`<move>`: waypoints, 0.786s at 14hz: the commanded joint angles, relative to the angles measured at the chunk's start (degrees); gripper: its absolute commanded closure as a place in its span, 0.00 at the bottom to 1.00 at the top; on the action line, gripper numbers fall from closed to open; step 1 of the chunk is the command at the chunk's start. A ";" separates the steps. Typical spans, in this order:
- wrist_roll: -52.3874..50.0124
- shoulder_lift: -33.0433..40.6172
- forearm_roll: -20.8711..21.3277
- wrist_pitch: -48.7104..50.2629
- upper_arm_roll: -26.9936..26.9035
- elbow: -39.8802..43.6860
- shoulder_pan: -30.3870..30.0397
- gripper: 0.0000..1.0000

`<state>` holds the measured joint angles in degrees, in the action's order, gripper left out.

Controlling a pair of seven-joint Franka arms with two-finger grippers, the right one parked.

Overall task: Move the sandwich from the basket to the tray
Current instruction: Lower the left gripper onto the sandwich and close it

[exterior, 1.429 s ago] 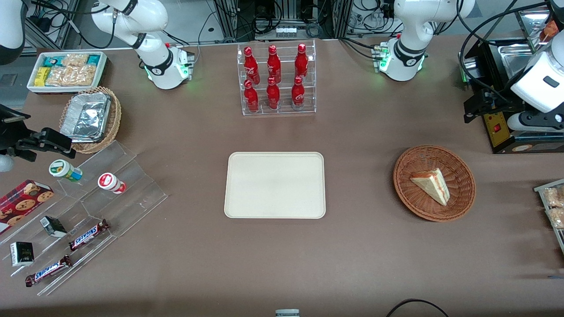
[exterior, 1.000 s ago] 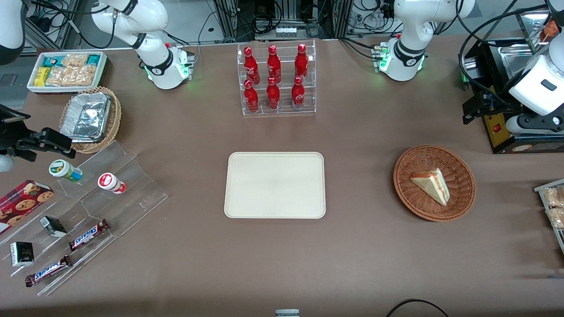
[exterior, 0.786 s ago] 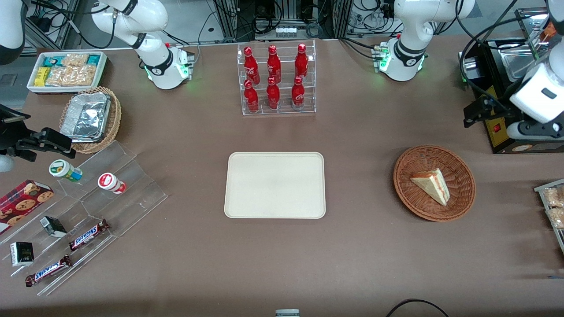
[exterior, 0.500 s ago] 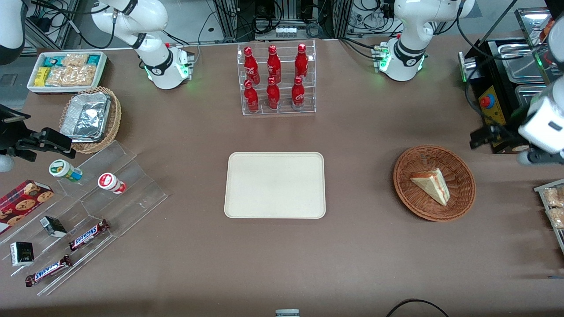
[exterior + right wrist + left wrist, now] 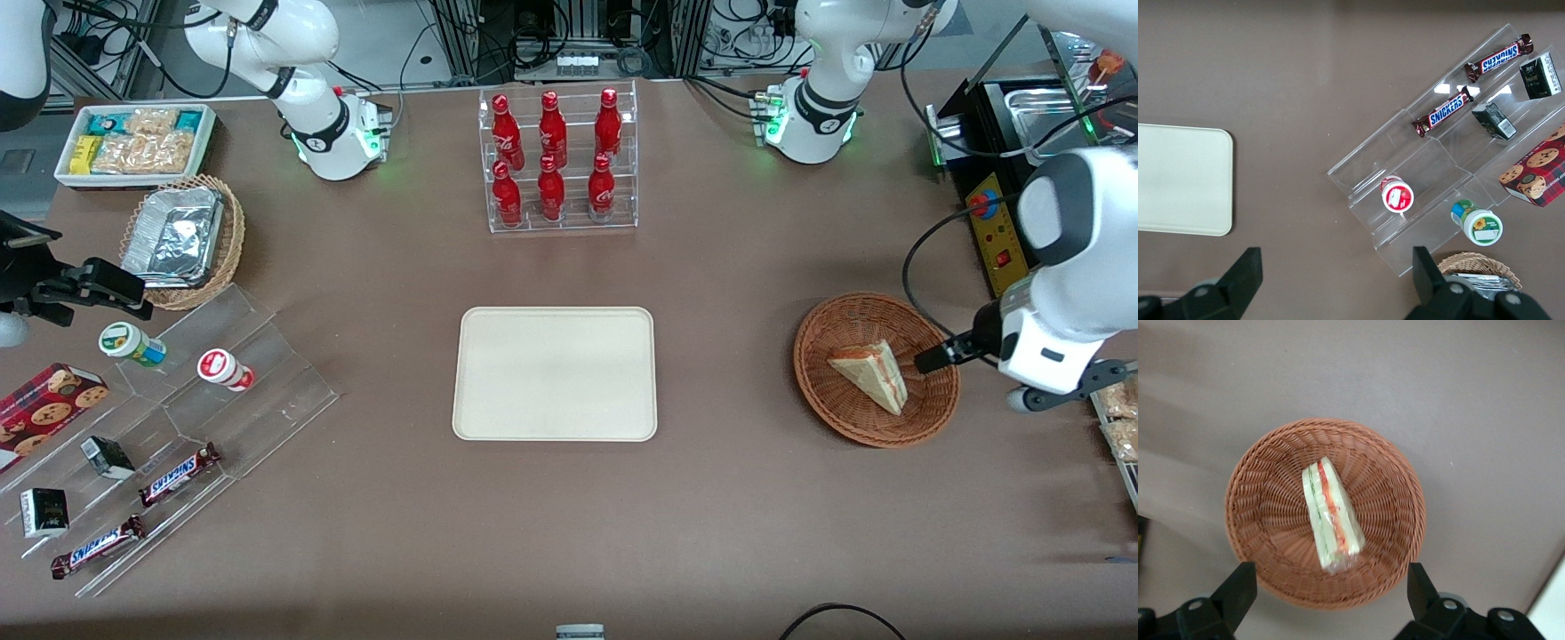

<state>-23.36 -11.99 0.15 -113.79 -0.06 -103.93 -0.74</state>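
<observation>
The approach step is judged to be in hand: the gripper (image 5: pixel 1328 600) is held above the basket (image 5: pixel 1265 540) with its fingers (image 5: pixel 1238 590) spread wide and nothing grasped. The sandwich (image 5: pixel 1330 517) is seen lying in the basket, well apart from the tray (image 5: pixel 555 373) on the tabletop (image 5: pixel 711 516). A descent is called for next, so that the wedge is straddled across its bread faces.

Sandwich (image 5: pixel 871 373) lies in basket (image 5: pixel 822 391); tray (image 5: pixel 555 373) bare, end effector (image 5: pixel 1331 600) above basket

White arm, black gripper (image 5: pixel 1328 603)
</observation>
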 commanded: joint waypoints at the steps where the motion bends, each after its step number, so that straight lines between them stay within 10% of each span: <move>1: -9.22 1.36 0.11 -8.00 0.23 -6.96 -0.75 0.00; 11: -22.69 -5.76 -1.03 -25.08 0.23 -17.79 -0.40 0.00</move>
<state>-44.57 -18.30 -0.26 -138.04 0.12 -121.06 -1.03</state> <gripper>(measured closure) 0.000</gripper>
